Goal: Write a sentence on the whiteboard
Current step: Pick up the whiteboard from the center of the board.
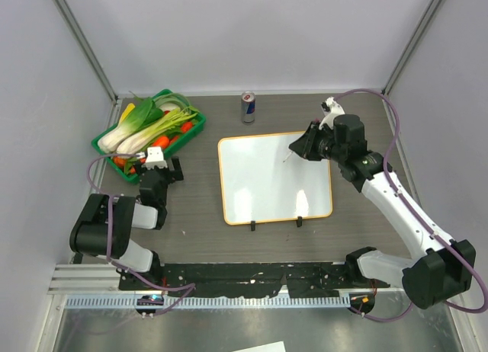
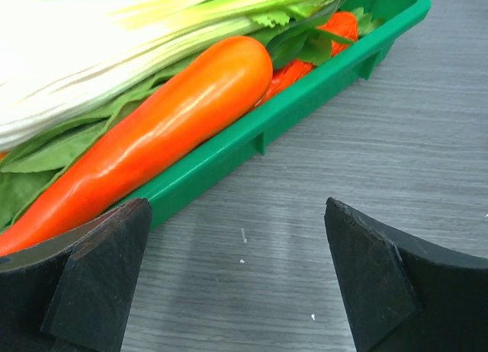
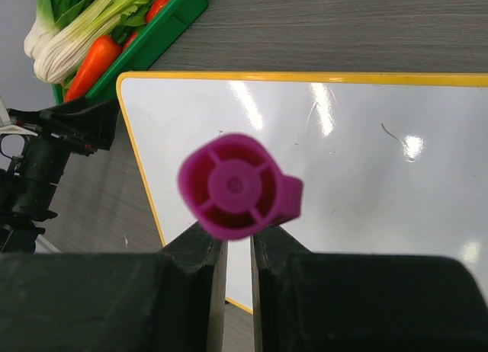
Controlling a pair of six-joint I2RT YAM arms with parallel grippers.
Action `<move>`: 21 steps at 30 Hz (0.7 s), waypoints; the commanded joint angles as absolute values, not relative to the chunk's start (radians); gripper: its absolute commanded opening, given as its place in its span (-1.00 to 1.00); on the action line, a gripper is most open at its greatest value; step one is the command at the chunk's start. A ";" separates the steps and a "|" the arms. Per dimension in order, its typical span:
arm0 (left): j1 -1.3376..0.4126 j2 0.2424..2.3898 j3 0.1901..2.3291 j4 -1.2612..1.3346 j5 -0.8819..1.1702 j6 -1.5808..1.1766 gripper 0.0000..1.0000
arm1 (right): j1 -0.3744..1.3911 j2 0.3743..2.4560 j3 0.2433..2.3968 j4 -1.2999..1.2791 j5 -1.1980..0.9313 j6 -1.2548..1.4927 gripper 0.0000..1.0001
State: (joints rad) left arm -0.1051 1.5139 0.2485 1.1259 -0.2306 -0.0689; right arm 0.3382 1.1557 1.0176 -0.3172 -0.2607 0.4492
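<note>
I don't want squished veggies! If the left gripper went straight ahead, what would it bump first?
Most likely the side wall of the green tray, just ahead of the open left gripper, with the carrot behind it. Tilted downward, it might touch the table first; depth is unclear.
</note>
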 commanded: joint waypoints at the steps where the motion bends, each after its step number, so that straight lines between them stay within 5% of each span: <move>1: -0.098 1.499 0.265 1.109 -0.213 -0.046 0.99 | 0.333 1.169 1.062 -0.290 -0.238 0.434 -0.97; 21: -0.094 1.500 0.268 1.109 -0.210 -0.046 0.99 | 0.319 1.124 1.057 -0.316 -0.170 0.393 -0.97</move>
